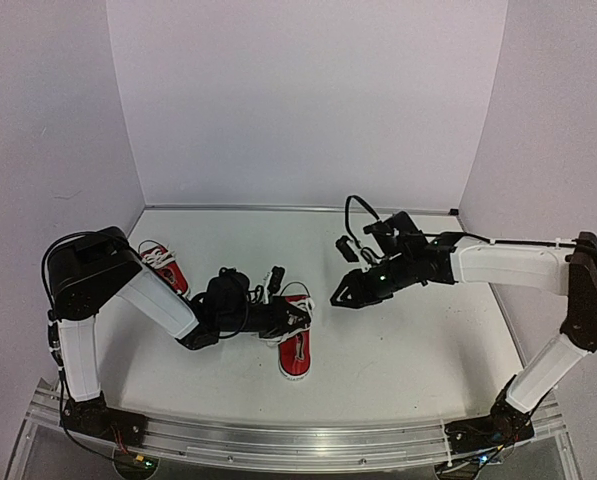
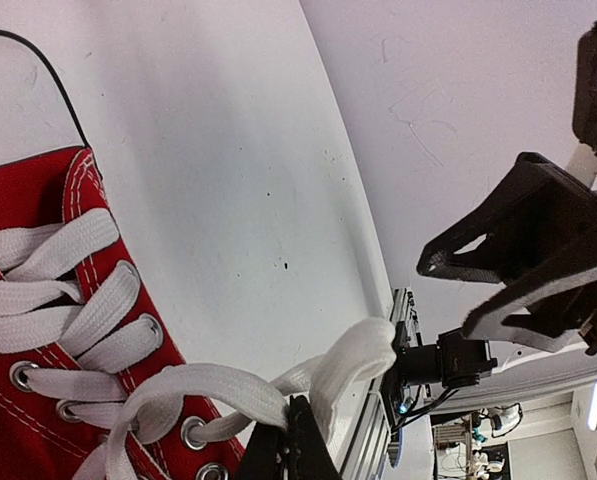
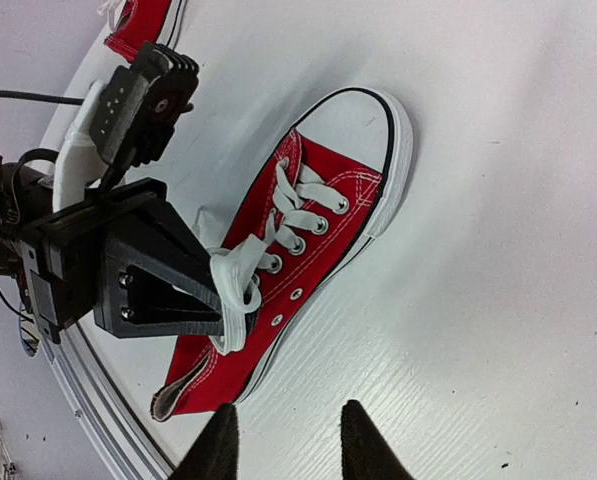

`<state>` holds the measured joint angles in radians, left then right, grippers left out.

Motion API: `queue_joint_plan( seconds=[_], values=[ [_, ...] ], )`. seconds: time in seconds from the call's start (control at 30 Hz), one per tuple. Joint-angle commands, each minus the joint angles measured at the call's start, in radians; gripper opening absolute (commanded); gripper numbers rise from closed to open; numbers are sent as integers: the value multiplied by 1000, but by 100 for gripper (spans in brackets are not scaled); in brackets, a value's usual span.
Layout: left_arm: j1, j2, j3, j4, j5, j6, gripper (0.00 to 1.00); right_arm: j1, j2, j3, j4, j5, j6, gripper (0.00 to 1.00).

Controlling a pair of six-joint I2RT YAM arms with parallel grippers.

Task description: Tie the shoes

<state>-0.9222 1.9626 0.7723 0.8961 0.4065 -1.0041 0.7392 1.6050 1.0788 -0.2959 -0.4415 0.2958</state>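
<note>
Shoes [image 3: 323,215], two small red sneakers with white laces, rest on the white table [image 1: 408,350]. The nearer shoe [image 1: 296,352] lies near the middle, right at the tip of my left gripper [image 1: 300,318]. The other shoe [image 1: 166,268] sits well apart at far left, beside my left arm. My left gripper's fingers are pressed together, pinching a loop of white lace [image 3: 233,280] raised above the nearer shoe's eyelets. My right gripper [image 1: 340,297] hovers to the right of that shoe, fingers spread, with nothing between them.
</note>
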Motion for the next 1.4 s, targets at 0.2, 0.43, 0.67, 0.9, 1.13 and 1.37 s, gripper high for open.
queue_joint_plan(
  seconds=[0.2,0.43,0.67,0.9,1.13,1.37],
  values=[
    [-3,8,23,55,-9,-10,0,5,158,-70,260,-78,133,18],
    [-3,3,17,59,-19,-16,0,15,190,-85,391,-167,173,18],
    [-2,21,3,124,-32,-51,0,37,201,-95,434,-205,189,16],
    [3,47,-11,203,-39,-99,0,59,197,-101,451,-222,196,14],
    [8,79,-20,292,-36,-147,0,64,198,-108,462,-226,203,15],
    [17,89,-36,336,-32,-176,0,76,185,-138,485,-240,198,13]
  ],
)
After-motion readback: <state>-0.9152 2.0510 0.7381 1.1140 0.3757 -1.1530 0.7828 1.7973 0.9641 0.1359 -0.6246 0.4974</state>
